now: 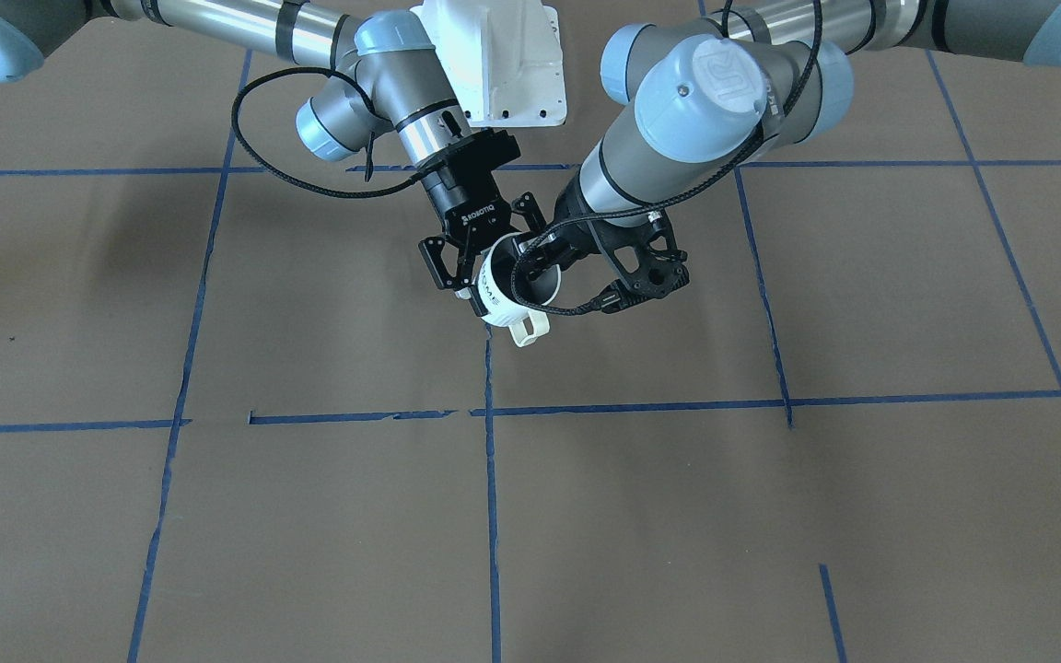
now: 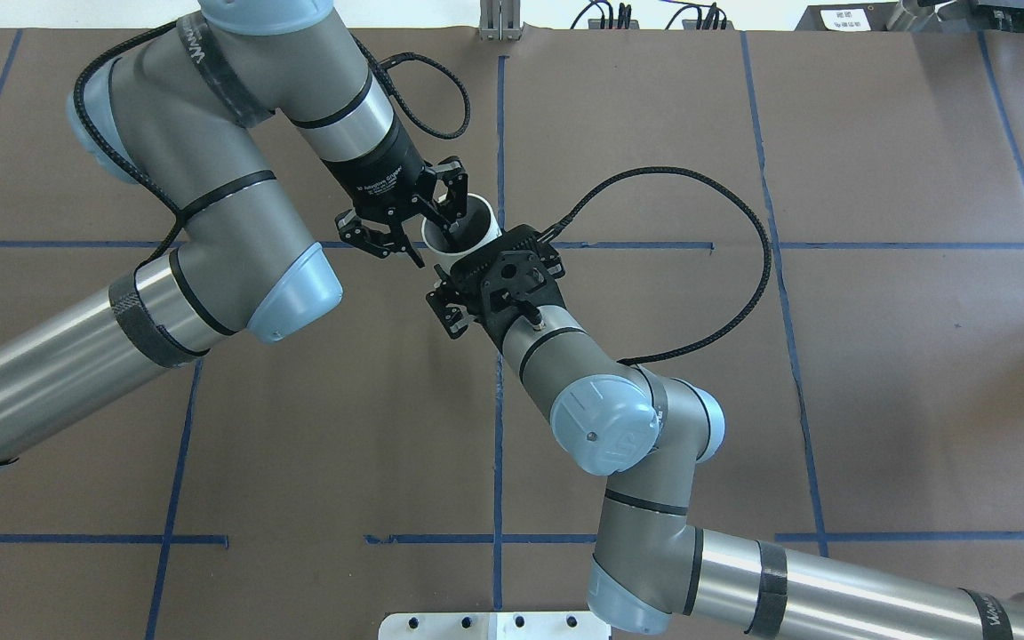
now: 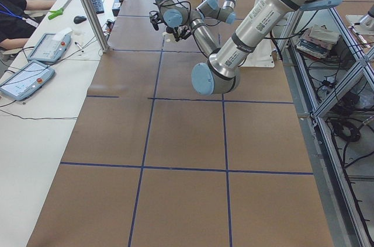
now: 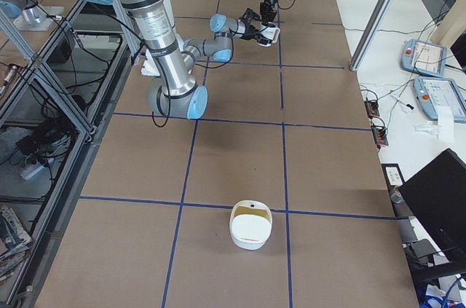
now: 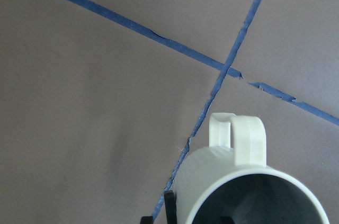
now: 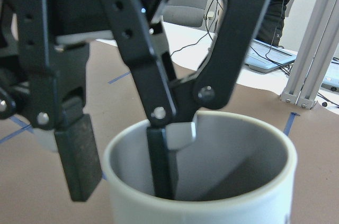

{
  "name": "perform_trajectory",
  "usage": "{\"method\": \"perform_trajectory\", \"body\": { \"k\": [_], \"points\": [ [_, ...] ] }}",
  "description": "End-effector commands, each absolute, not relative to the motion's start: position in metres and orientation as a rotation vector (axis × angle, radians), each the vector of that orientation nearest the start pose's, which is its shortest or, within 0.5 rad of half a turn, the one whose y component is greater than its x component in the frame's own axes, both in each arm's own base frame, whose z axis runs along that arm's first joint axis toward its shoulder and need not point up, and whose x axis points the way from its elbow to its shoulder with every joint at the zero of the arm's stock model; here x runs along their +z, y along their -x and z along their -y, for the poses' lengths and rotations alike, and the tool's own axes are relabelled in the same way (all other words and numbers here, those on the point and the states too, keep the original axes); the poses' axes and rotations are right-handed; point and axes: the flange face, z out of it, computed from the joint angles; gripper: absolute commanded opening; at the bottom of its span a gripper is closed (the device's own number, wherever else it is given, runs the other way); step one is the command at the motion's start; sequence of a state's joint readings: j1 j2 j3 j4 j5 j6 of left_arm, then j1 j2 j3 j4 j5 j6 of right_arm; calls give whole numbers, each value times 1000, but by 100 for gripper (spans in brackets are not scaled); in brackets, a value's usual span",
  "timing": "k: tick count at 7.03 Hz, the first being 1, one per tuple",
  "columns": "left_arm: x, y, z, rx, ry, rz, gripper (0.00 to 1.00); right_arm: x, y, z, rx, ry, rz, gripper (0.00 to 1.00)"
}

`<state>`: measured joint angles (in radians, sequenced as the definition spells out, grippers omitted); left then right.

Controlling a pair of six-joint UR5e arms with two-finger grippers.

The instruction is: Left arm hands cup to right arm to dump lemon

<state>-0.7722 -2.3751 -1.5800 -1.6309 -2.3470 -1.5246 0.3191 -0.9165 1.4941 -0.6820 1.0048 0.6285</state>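
Observation:
The white cup (image 1: pixel 500 296) hangs tilted above the table between both grippers, its squared handle (image 1: pixel 527 329) towards the front camera. My right gripper (image 1: pixel 492 276) is shut around the cup's body from the side. My left gripper (image 2: pixel 437 246) stands open astride the rim. In the right wrist view one of its fingers (image 6: pixel 159 171) reaches inside the cup (image 6: pixel 222 203) and the other (image 6: pixel 79 155) hangs just outside the wall with a small gap. The left wrist view looks down on the cup (image 5: pixel 212 181) and its grey inside. The lemon is hidden.
A white bowl (image 4: pixel 251 229) stands on the brown table at the end on my right. Blue tape lines (image 1: pixel 491 479) cross the table. The white robot base plate (image 1: pixel 494 64) lies behind the grippers. A person sits by tablets (image 3: pixel 26 77) at the side bench.

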Motion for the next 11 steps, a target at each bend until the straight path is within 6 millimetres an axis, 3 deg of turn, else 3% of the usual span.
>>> {"method": "perform_trajectory", "body": {
  "k": [1,2,3,4,5,6,7,11],
  "points": [
    [142,-453,530,-310,333,-1048,46,201,588,391,-100,-1198,860,67],
    [142,-453,530,-310,333,-1047,46,203,589,391,-104,-1196,857,67],
    [143,-453,531,-313,333,-1046,37,203,589,391,-106,-1196,855,67],
    [144,-454,531,-311,334,-1045,14,202,589,391,-111,-1199,854,67],
    [142,-455,530,-308,333,-1047,0,203,590,390,-114,-1197,854,74],
    [142,-455,530,-308,333,-1047,0,203,591,388,-115,-1196,855,92],
    [142,-455,530,-308,333,-1048,0,204,592,386,-119,-1194,856,99],
    [149,-459,534,-312,339,-1034,0,205,592,386,-119,-1194,858,100]
  ]
}}
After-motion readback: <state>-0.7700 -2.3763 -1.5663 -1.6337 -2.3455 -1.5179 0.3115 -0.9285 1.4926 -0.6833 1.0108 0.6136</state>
